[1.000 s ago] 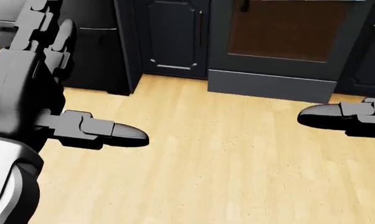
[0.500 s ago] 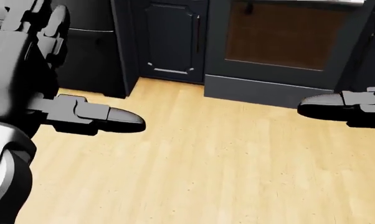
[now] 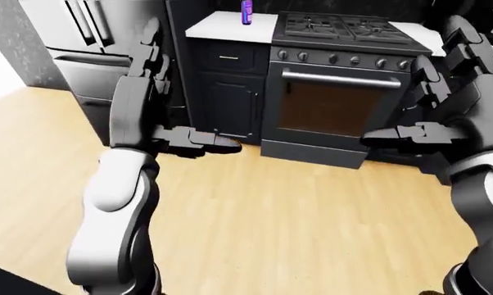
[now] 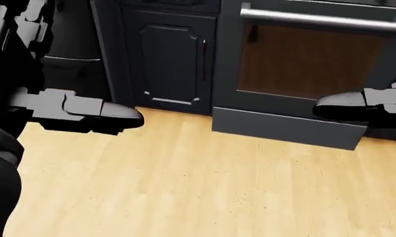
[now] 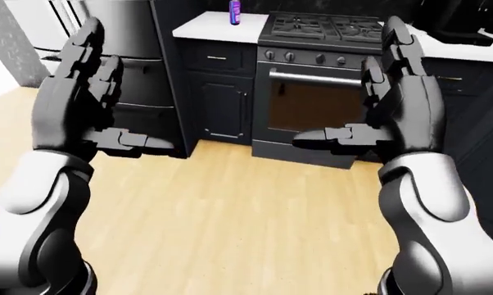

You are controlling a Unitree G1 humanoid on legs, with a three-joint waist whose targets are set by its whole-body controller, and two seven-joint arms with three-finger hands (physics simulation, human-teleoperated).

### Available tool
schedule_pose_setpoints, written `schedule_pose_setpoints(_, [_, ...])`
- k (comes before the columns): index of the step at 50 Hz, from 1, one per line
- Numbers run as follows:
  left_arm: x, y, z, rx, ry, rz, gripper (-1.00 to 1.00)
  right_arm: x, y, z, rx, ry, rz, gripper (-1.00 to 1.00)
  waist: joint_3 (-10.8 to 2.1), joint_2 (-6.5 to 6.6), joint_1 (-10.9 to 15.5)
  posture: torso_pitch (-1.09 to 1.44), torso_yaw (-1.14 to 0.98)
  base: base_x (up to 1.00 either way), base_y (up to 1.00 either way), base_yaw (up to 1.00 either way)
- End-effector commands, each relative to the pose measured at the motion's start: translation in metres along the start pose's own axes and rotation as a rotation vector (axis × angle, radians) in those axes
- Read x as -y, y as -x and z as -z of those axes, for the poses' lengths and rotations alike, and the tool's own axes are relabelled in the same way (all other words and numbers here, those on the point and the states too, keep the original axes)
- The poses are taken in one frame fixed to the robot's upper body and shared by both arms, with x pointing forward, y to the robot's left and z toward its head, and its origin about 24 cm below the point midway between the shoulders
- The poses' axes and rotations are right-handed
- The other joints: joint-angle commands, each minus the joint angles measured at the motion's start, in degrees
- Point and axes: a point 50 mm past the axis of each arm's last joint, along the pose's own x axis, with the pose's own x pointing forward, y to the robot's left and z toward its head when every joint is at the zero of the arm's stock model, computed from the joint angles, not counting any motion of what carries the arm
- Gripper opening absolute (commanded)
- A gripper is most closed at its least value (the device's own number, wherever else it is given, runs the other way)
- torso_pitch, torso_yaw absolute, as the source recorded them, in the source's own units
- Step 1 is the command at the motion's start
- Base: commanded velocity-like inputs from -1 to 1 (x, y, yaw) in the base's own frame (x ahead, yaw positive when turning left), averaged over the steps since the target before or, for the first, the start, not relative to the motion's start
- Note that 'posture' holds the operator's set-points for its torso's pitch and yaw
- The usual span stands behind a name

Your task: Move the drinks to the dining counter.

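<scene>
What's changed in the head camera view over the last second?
The whole head view has shifted: the oven door and the dark cabinet door now sit lower and larger, so the camera has tilted up or moved closer; the things themselves did not move. The left hand and right hand stay open and empty, spread at the view's sides. Nothing was grasped or released.

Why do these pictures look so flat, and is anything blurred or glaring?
Left-eye view: even rendered light, no glare, only a soft shadow under the stove; the purple can is small but sharp. Head view: the left hand looks nearly black and flat. Right-eye view: the right hand is large and crisp, no blur.
</scene>
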Motion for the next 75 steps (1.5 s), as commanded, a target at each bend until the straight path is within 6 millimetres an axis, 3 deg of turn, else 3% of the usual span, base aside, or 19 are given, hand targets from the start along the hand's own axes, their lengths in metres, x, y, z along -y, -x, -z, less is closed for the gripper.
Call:
schedule_pose_setpoints(1, [0.002,0.000,-0.007,0.042,0.000,0.013,1.00,0.003,0.000,-0.005,0.032,0.007,0.019,1.00,-1.07,-1.48,-0.18,0.00,0.00,0.95,0.00,0.00])
schedule_pose_setpoints(3, [0.002,0.000,-0.007,0.042,-0.001,0.013,1.00,0.002,0.000,-0.006,0.032,0.008,0.018,1.00,2.95,-1.18,-0.19,0.00,0.00,0.96,0.00,0.00])
schedule_pose_setpoints(11, [0.001,0.000,-0.009,0.045,-0.003,0.013,1.00,0.002,0.000,-0.005,0.032,0.008,0.018,1.00,-0.06,-1.12,-2.75,0.00,0.00,0.96,0.00,0.00])
schedule_pose_setpoints(13, [0.001,0.000,-0.009,0.044,-0.004,0.013,1.00,0.002,0.000,-0.006,0.033,0.009,0.018,1.00,-0.63,0.59,-2.40,0.00,0.00,0.96,0.00,0.00])
schedule_pose_setpoints(15, [0.002,0.000,-0.011,0.042,-0.006,0.019,1.00,0.002,0.000,-0.007,0.034,0.008,0.020,1.00,-0.47,5.82,-1.06,0.00,0.00,0.96,0.00,0.00])
schedule_pose_setpoints(16, [0.002,0.001,-0.012,0.042,-0.007,0.025,1.00,0.002,0.000,-0.008,0.034,0.008,0.019,1.00,0.37,3.13,-1.62,0.00,0.00,0.96,0.00,0.00])
schedule_pose_setpoints(17, [0.002,0.001,-0.012,0.042,-0.008,0.027,1.00,0.002,0.000,-0.007,0.034,0.008,0.020,1.00,2.19,4.01,-1.81,0.00,0.00,0.97,0.00,0.00])
schedule_pose_setpoints(26, [0.002,0.001,-0.013,0.045,-0.009,0.029,1.00,0.003,0.000,-0.008,0.033,0.013,0.025,1.00,-0.49,4.45,0.27,0.00,0.00,0.96,0.00,0.00])
schedule_pose_setpoints(29, [0.002,0.001,-0.013,0.045,-0.008,0.029,1.00,0.002,0.000,-0.008,0.034,0.013,0.025,1.00,-0.98,-2.51,-1.30,0.00,0.00,0.96,0.00,0.00])
schedule_pose_setpoints(31, [0.002,0.000,-0.014,0.046,-0.008,0.028,1.00,0.002,0.000,-0.009,0.035,0.013,0.026,1.00,2.89,-0.56,-0.95,0.00,0.00,0.96,0.00,0.00])
schedule_pose_setpoints(33, [0.002,0.000,-0.014,0.047,-0.008,0.028,1.00,0.002,0.000,-0.008,0.035,0.013,0.027,1.00,0.51,-1.34,-2.03,0.00,0.00,0.96,0.00,0.00])
schedule_pose_setpoints(39, [0.001,0.000,-0.016,0.050,-0.008,0.025,1.00,0.002,0.001,-0.009,0.038,0.012,0.029,1.00,0.12,-0.99,-2.67,0.00,0.00,0.73,0.00,0.00])
schedule_pose_setpoints(42, [0.001,0.000,-0.017,0.051,-0.008,0.025,1.00,0.002,0.001,-0.011,0.047,0.011,0.029,1.00,-0.41,5.45,-1.84,0.00,0.00,0.47,0.00,0.00])
schedule_pose_setpoints(46, [0.000,0.000,-0.018,0.053,-0.009,0.023,1.00,0.002,0.000,-0.011,0.048,0.011,0.029,1.00,1.92,5.37,-0.25,0.00,0.00,0.05,0.00,0.00])
schedule_pose_setpoints(52, [-0.001,0.000,-0.019,0.055,-0.009,0.020,1.00,0.001,0.001,-0.013,0.056,0.012,0.026,1.00,3.70,2.36,-1.57,0.00,0.00,0.00,0.00,0.00])
schedule_pose_setpoints(55, [-0.002,0.000,-0.020,0.056,-0.009,0.018,1.00,0.001,0.001,-0.013,0.056,0.016,0.029,1.00,1.92,-3.88,-1.96,0.00,0.00,0.00,0.00,0.00])
schedule_pose_setpoints(66, [-0.002,0.000,-0.022,0.060,-0.010,0.019,1.00,0.002,0.000,-0.012,0.051,0.022,0.033,1.00,0.65,0.72,-2.37,0.00,0.00,0.00,0.09,0.00])
schedule_pose_setpoints(68, [-0.002,0.000,-0.022,0.059,-0.009,0.019,1.00,0.003,0.000,-0.012,0.050,0.020,0.038,1.00,-0.46,5.35,-2.64,0.00,0.00,0.17,0.00,0.00])
schedule_pose_setpoints(75, [-0.001,0.000,-0.021,0.059,-0.010,0.021,1.00,0.004,0.001,-0.013,0.055,-0.005,0.040,1.00,1.30,2.87,-1.91,0.00,0.00,0.04,0.00,0.00])
